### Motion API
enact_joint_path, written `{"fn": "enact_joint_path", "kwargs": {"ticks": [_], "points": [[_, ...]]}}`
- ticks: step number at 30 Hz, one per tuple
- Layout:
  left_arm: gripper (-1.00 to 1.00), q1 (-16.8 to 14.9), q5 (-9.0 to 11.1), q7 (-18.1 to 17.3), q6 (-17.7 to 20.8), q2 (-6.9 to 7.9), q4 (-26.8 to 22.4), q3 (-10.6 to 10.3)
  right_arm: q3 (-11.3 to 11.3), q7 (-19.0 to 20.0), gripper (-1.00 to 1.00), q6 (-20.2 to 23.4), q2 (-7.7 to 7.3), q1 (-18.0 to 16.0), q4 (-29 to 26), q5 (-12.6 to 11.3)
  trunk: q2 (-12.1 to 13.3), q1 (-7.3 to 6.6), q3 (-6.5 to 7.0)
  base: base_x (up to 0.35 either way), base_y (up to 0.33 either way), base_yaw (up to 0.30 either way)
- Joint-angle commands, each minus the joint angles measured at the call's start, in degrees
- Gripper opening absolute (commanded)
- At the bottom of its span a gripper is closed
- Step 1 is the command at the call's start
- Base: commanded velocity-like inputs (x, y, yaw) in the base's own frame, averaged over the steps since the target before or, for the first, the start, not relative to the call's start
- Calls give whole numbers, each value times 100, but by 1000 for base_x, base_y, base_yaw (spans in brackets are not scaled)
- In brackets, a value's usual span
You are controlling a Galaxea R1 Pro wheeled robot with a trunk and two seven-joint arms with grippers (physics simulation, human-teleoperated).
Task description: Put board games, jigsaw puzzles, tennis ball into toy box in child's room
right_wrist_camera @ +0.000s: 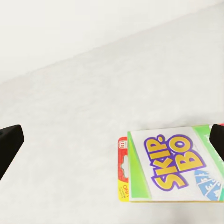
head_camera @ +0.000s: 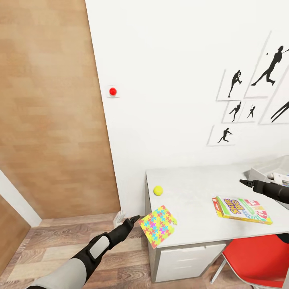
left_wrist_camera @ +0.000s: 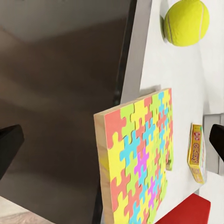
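A multicoloured jigsaw puzzle (head_camera: 157, 225) lies on the table (head_camera: 192, 196), jutting over its front left corner. My left gripper (head_camera: 134, 220) is open just left of that corner; in the left wrist view the jigsaw puzzle (left_wrist_camera: 140, 158) sits ahead between the spread fingers (left_wrist_camera: 9, 149). The tennis ball (head_camera: 158, 190) rests behind the puzzle near the table's left edge. A SKIP-BO board game (head_camera: 243, 209) lies toward the front right. My right gripper (head_camera: 245, 182) hovers open above the table behind it, with the SKIP-BO board game (right_wrist_camera: 172, 163) below. The toy box (head_camera: 273, 166) is cut off at the right edge.
A red chair (head_camera: 257, 257) stands under the table's front right, beside white drawers (head_camera: 188, 261). A wooden door (head_camera: 52, 108) lies to the left, with a red wall button (head_camera: 113, 91) on the white wall. Plank floor (head_camera: 60, 241) lies below my left arm.
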Motion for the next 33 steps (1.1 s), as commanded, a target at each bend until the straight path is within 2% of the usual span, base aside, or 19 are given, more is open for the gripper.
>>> {"fn": "enact_joint_path", "kwargs": {"ticks": [1,33], "points": [[100,-5,54,-7,28,2,2,-18,-9,59,100,16,1,-8,-5,59,-12,4,-12,0,0,-1],[100,67,67,59,24,58,197,11,-9,59,100,15,2,-8,-31,63,-12,4,-12,0,0,0]]}}
